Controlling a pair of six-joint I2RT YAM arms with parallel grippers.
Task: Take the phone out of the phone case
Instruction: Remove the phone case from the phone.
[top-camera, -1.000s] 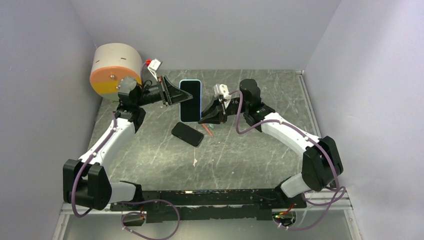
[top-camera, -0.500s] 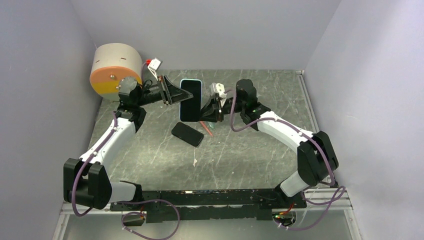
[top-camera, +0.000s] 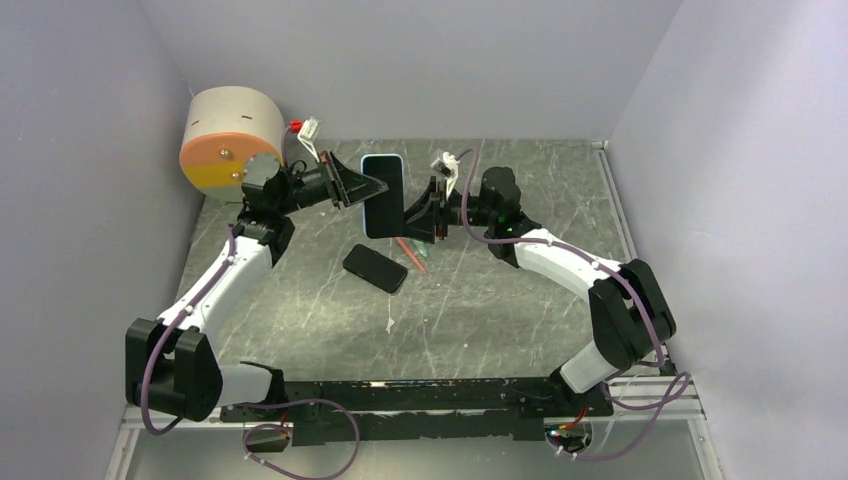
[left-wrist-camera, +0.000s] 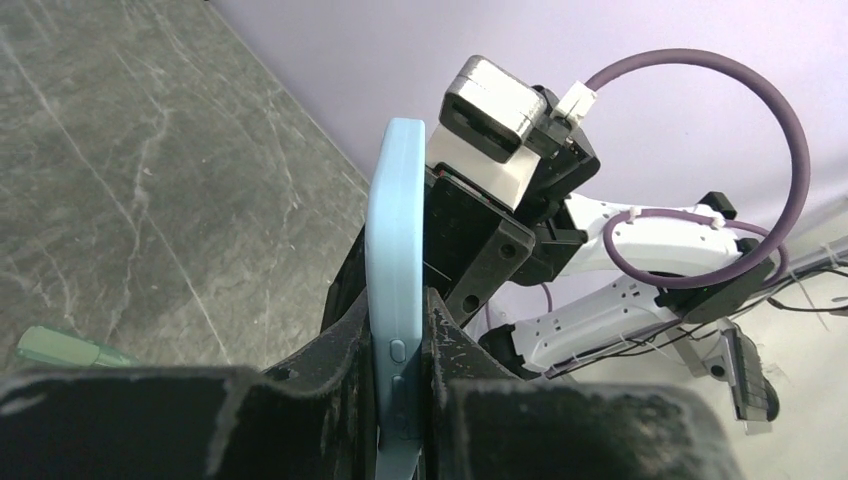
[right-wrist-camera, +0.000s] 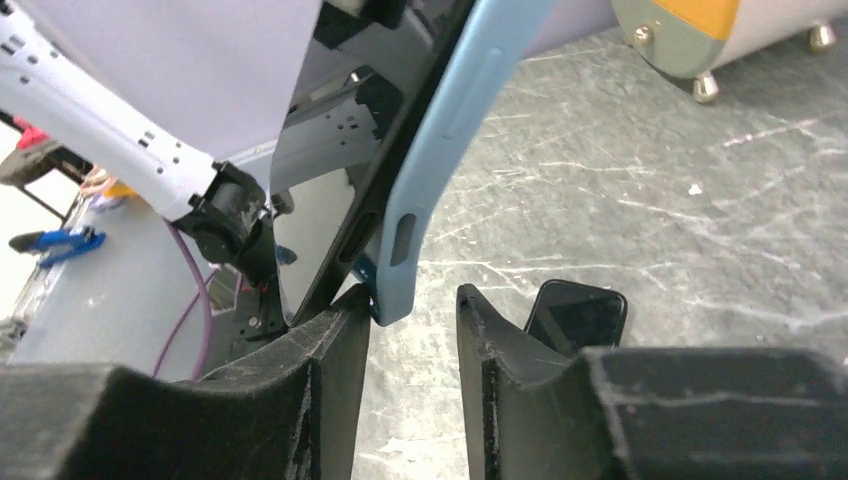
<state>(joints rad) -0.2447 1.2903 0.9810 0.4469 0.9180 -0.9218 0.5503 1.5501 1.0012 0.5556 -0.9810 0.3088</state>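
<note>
As I read it from above, left hand (top-camera: 362, 187): clamped on the long edge of the blue phone case (top-camera: 383, 159), upright above the surface (top-camera: 500, 300). Phone (top-camera: 381, 205): seated in the case. Right hand (top-camera: 412, 215): fingers narrowly parted, the case's lower corner between them.

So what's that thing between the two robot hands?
The phone in its blue case, gripped by the left hand, right hand at its corner. Top view.
</note>
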